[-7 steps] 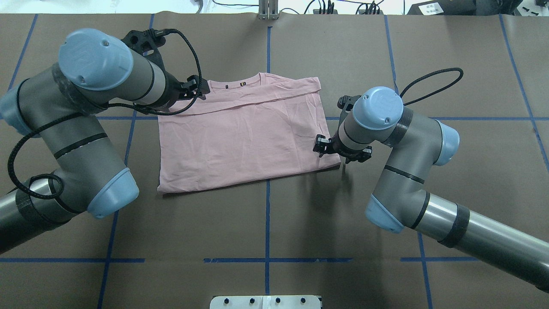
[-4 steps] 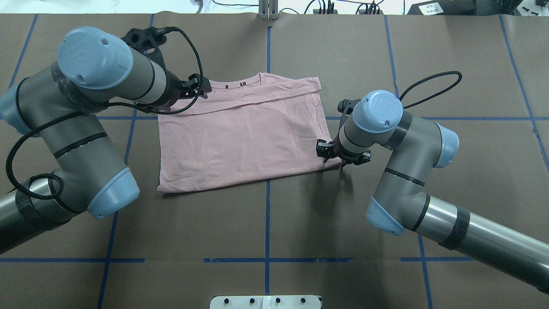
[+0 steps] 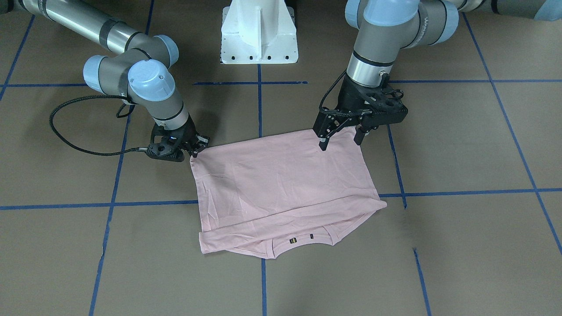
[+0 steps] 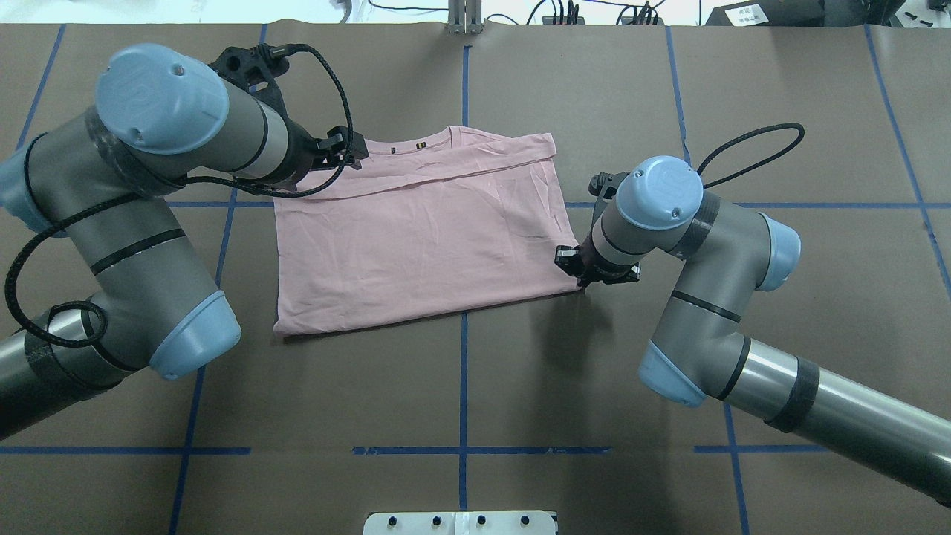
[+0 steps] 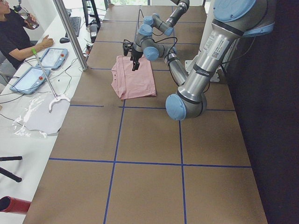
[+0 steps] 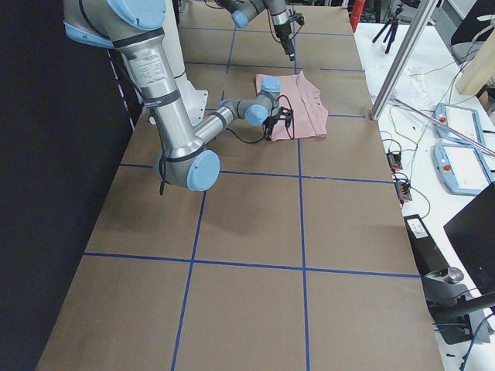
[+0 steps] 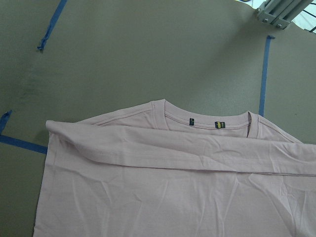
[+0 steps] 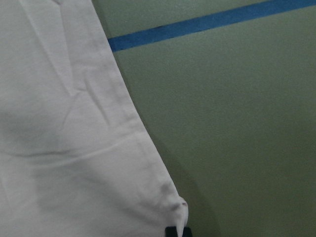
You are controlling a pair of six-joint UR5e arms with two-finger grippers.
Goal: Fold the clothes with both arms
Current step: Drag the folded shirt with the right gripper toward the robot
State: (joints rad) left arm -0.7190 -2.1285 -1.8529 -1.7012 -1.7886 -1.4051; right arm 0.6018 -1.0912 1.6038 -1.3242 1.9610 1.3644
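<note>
Overhead view: behind robot, high, looking forward and down over bench [image 4: 334,386]. Front-facing view: opposite side, steep down, white pedestal [image 3: 259,30] at top. Two side views: far off at bench ends, looking along it. Wrist views: very close on pink T-shirt [image 7: 173,187], left at collar [image 7: 207,121], right at hem corner [image 8: 168,202]. All share T-shirt

You have a brown paper-covered desk [image 4: 594,111] gridded with blue tape lines [image 4: 463,386]. Beside it stand a slanted aluminium post [image 5: 71,35], two blue-framed tablets [image 5: 52,58] and a seated person [image 5: 16,35].
</note>
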